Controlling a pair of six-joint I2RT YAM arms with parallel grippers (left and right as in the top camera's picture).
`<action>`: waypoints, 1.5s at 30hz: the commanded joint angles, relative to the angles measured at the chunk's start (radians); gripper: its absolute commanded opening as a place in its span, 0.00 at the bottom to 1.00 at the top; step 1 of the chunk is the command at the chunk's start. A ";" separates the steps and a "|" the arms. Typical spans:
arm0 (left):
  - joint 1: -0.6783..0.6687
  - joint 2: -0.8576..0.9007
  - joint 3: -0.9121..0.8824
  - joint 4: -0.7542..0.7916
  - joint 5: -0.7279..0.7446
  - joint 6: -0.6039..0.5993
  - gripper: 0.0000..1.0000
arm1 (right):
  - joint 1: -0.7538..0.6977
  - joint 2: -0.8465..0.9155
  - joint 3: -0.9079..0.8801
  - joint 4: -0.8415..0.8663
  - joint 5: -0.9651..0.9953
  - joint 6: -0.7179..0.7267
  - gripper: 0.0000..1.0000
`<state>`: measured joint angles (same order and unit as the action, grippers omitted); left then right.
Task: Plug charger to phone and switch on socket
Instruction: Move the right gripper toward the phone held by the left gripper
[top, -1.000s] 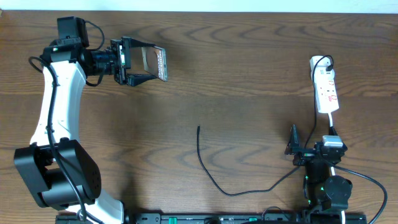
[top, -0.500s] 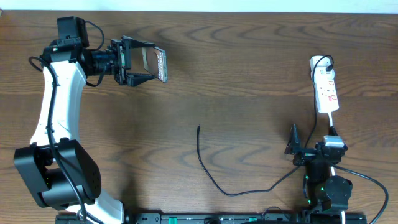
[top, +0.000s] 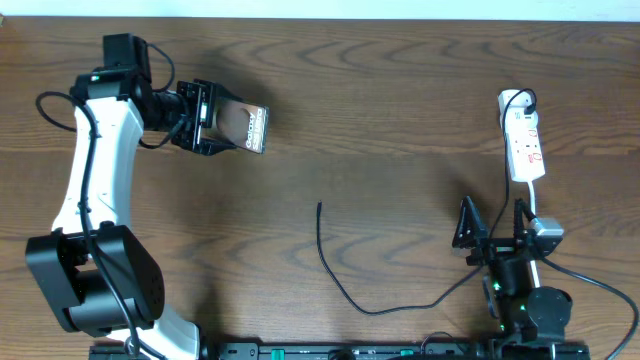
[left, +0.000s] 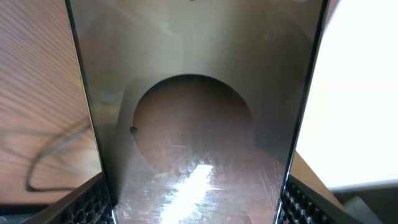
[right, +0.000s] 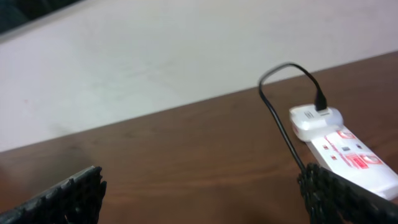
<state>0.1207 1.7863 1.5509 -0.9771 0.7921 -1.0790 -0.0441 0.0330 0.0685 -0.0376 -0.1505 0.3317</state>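
The phone (top: 245, 127) is held by the left gripper (top: 213, 119) near the far left corner and is now turned a little, the right gripper (top: 491, 222) is spread wide and empty, and the charger (top: 335, 276) is left untouched.

A dark brown wooden table (top: 400, 120) with wavy, flowing grain fills nearly the whole overhead view. Along its 12 o'clock edge runs a thin pale strip (top: 320, 8), white to light grey. In the right wrist view a plain off-white wall (right: 155, 62) rises behind the table's far edge and takes the upper half of the frame, with a dark band (right: 31, 12) in the 11 o'clock corner. The light is even, and only soft-edged shadows lie on the wood. In the left wrist view a bright white patch (left: 360, 93) washes out the 3 o'clock side.
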 joint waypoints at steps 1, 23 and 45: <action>-0.029 -0.028 0.024 -0.003 -0.103 0.005 0.08 | 0.006 0.068 0.126 -0.019 -0.052 0.024 0.99; -0.153 -0.028 0.024 -0.003 -0.324 -0.117 0.07 | 0.076 1.539 0.861 0.490 -1.140 0.372 0.99; -0.302 -0.028 0.024 0.010 -0.584 -0.393 0.08 | 0.457 1.877 0.861 0.809 -0.756 0.856 0.67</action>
<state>-0.1783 1.7863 1.5509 -0.9684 0.2317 -1.4441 0.4004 1.9057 0.9211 0.7704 -0.9737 1.0874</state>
